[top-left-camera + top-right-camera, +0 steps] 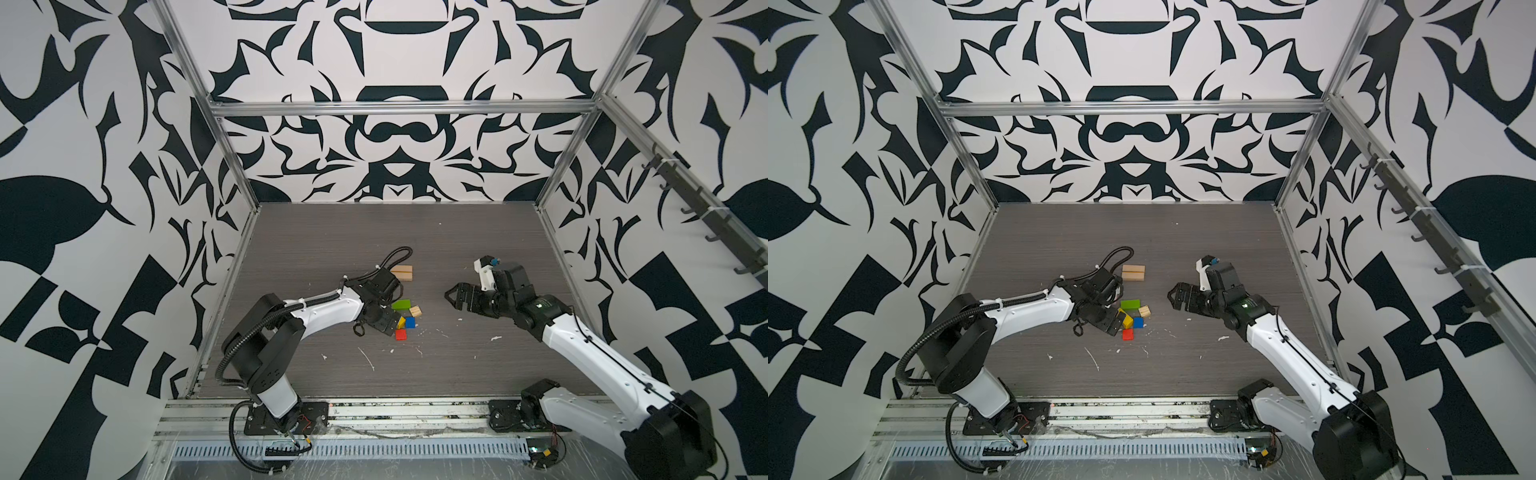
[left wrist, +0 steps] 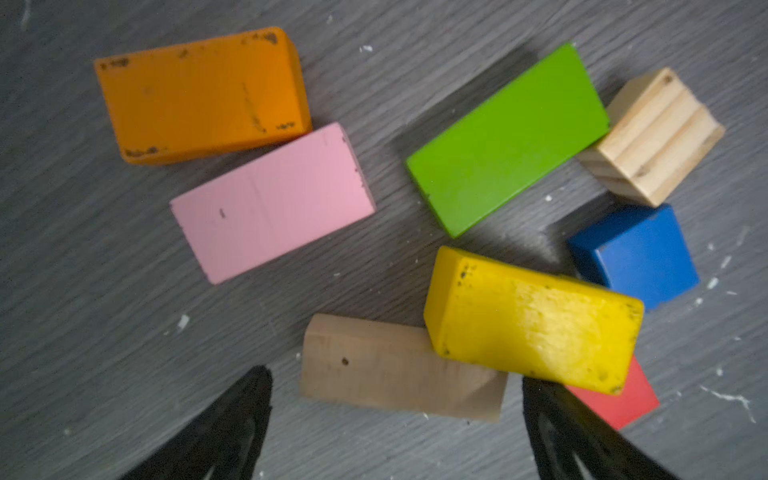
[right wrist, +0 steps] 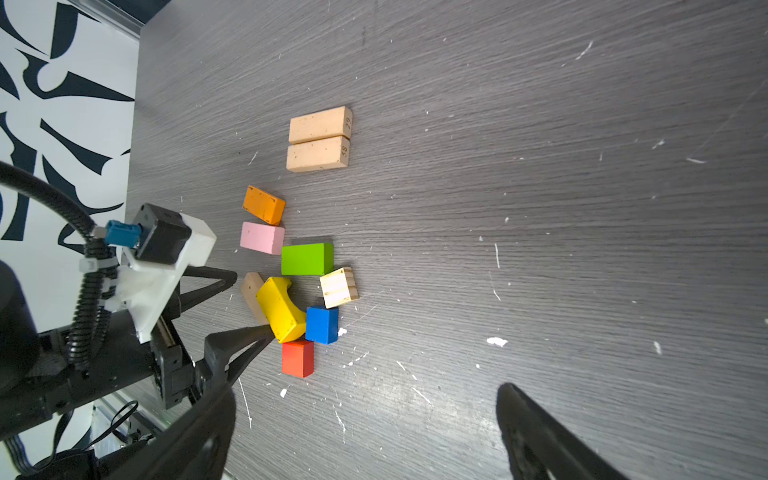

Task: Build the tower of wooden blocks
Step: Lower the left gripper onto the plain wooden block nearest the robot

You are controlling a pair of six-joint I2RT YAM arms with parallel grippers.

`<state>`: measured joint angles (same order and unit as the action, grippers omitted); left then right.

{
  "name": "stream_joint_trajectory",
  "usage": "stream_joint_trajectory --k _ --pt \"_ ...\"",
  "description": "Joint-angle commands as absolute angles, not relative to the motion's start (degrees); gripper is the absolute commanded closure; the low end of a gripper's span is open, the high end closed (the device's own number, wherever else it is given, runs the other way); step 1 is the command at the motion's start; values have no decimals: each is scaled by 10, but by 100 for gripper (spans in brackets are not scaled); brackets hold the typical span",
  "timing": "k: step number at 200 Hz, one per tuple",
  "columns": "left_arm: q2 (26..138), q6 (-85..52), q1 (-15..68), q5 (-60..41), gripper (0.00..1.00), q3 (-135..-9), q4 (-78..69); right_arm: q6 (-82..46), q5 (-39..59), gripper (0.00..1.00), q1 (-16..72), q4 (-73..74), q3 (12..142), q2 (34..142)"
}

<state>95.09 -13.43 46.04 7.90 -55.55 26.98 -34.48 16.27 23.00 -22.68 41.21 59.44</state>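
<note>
The wood blocks lie loose on the grey table and no tower is in view. Two tan bars (image 3: 319, 139) rest side by side at the back. Nearer lie orange (image 2: 203, 93), pink (image 2: 272, 203), green (image 2: 507, 139), blue (image 2: 636, 255) and red (image 2: 619, 399) blocks and a plain cube (image 2: 654, 137). The yellow block (image 2: 532, 320) leans tilted on a third tan bar (image 2: 374, 365). My left gripper (image 2: 395, 378) is open, low over that bar, with one finger at each end. My right gripper (image 1: 451, 293) hangs open and empty to the right of the cluster.
White flecks and scratches (image 1: 368, 357) mark the table (image 1: 478, 241). Patterned walls and an aluminium frame (image 1: 245, 232) close in the left, back and right sides. A metal rail (image 1: 415, 409) with both arm bases runs along the front edge.
</note>
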Motion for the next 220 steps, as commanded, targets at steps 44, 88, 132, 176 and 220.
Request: stream_joint_trajectory --k 44,88,132,176,220 --pt "977 -121 462 87 6 -588 300 -339 165 0 232 -222 440 604" --pt "973 -118 464 71 7 -589 310 -339 164 0 232 -221 437 605" --pt "991 -111 468 54 8 -600 320 -339 163 0 232 -225 436 601" --pt "1017 -119 468 62 9 -613 329 -339 161 0 232 -229 433 594" --pt "1026 -135 468 74 10 -613 335 -339 158 0 232 -231 431 591"
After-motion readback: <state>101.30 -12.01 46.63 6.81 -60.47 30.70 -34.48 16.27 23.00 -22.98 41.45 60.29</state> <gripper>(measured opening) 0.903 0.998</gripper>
